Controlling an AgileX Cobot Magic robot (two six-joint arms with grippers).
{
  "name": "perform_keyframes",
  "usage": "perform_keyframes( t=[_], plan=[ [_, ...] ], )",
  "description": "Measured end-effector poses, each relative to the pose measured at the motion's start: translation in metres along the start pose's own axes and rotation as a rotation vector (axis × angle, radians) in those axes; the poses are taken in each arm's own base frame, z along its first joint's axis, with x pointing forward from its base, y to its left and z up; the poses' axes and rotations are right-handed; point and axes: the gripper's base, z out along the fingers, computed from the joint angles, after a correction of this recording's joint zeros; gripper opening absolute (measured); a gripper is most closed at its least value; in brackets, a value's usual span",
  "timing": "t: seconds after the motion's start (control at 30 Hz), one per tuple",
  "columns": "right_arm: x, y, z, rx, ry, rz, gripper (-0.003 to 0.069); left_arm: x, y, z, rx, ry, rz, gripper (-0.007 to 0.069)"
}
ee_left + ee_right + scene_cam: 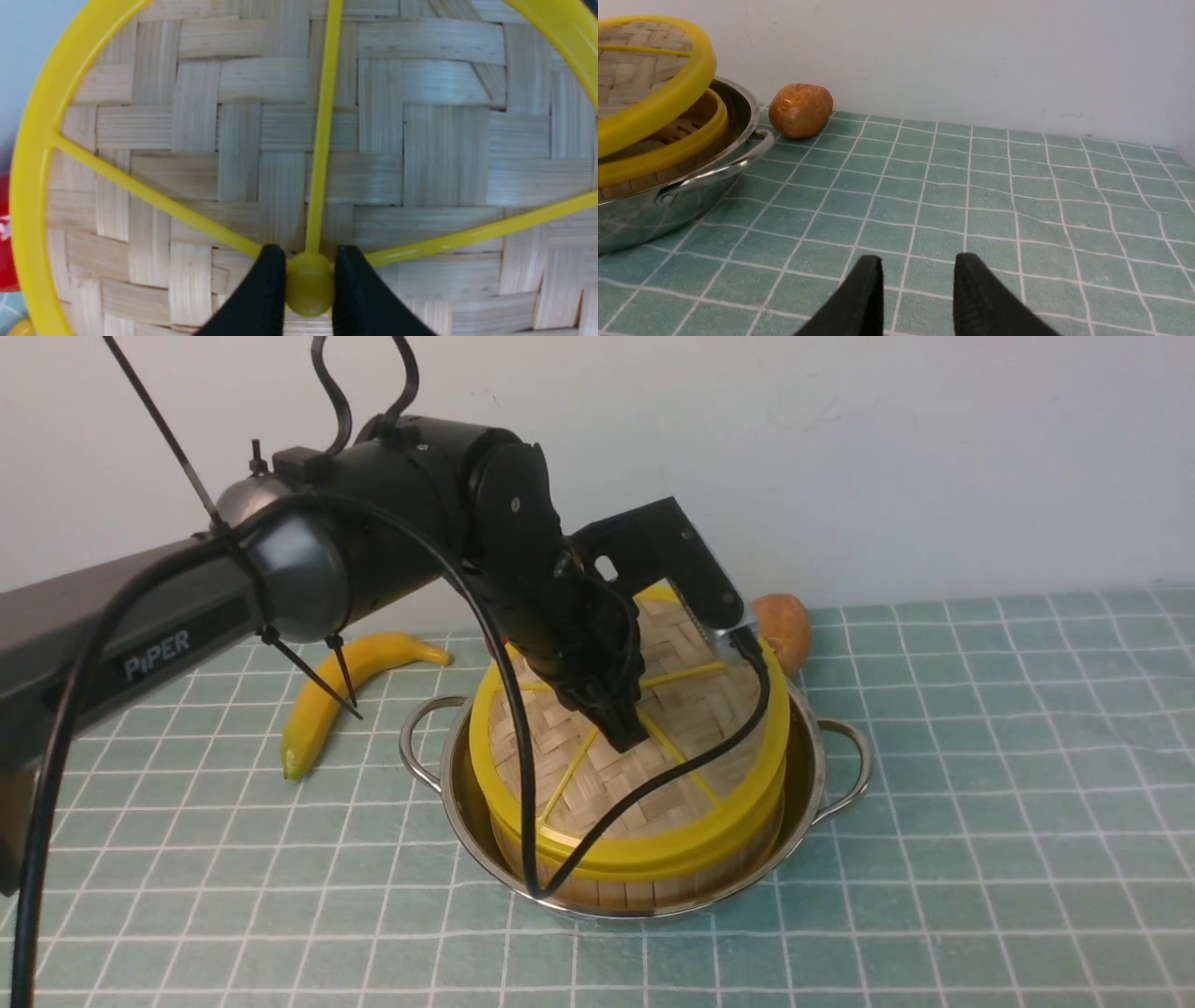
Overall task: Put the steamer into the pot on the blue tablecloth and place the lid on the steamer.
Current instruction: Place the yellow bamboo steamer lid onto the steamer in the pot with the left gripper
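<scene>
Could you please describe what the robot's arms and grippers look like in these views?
The left arm is black and dark grey, with rounded glossy joint housings and white "PIPER" lettering on its long link. Black cables loop along it, fastened with black zip ties. The left gripper and the right gripper both have matte black, tapered jaws. The rest of the right arm is out of view.

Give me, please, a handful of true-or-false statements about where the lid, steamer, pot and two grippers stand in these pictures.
1. The left gripper is shut on the centre knob of the flat woven-bamboo lid. True.
2. The lid lies flat and fully seated on the slat-walled bamboo steamer. False: it is tilted, with a gap on one side.
3. The steamer sits inside the shiny steel pot. True.
4. The right gripper holds a pot handle. False: it holds nothing, over the teal checked tablecloth.
</scene>
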Motion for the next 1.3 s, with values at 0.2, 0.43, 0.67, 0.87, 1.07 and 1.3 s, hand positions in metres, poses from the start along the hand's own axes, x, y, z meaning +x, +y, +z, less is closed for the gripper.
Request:
perform_keyframes(
  t=[0.2, 0.43, 0.67, 0.87, 1.07, 1.3],
  plan=[
    [0.0, 0.0, 0.0, 0.0, 0.0, 0.0, 0.024, 0.0, 0.0, 0.0, 0.0, 0.0, 0.0, 0.0116],
    [0.0, 0.0, 0.0, 0.0, 0.0, 0.0, 0.024, -0.0002, 0.0002, 0.0, -0.002, -0.002, 0.0, 0.0116],
    [0.0, 0.0, 0.0, 0.0, 0.0, 0.0, 0.024, -0.0005, 0.0004, 0.0, -0.005, -0.005, 0.0, 0.0116],
    [0.0, 0.0, 0.0, 0.0, 0.0, 0.0, 0.024, -0.0005, 0.0004, 0.0, -0.005, -0.005, 0.0, 0.0139],
    [0.0, 0.0, 0.0, 0.0, 0.0, 0.0, 0.024, -0.0029, 0.0026, -0.0004, -0.027, -0.03, 0.002, 0.0218],
    [0.0, 0.0, 0.0, 0.0, 0.0, 0.0, 0.024, -0.003, 0.0027, -0.0005, -0.028, -0.031, 0.002, 0.0272]
  ],
)
